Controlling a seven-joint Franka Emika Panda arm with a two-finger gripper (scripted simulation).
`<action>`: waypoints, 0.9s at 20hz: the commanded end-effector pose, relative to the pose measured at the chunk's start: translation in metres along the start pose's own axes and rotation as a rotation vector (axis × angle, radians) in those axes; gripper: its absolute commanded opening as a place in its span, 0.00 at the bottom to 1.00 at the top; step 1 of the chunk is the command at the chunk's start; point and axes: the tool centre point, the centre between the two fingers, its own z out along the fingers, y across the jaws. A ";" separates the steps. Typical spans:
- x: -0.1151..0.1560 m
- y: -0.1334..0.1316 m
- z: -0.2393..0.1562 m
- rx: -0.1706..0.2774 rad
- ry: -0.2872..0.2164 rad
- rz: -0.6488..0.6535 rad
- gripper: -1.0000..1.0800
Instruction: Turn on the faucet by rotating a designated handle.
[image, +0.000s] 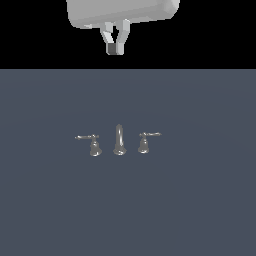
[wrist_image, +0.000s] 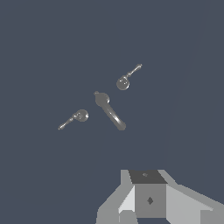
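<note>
The gripper is hanging high above the faucet, touching nothing, its fingers pressed together. The handle is standing just beside the spout, on the exterior view's right, lever pointing away from it. No writing is showing anywhere.

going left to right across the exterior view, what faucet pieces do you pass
twin handle with its lever pointing to the view's left -> upright spout -> the handle with its lever pointing to the view's right
</note>
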 end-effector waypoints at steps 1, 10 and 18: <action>0.013 -0.006 0.018 -0.001 0.001 0.064 0.00; 0.059 -0.017 0.078 -0.008 0.003 0.279 0.00; 0.103 -0.017 0.133 -0.017 0.006 0.473 0.00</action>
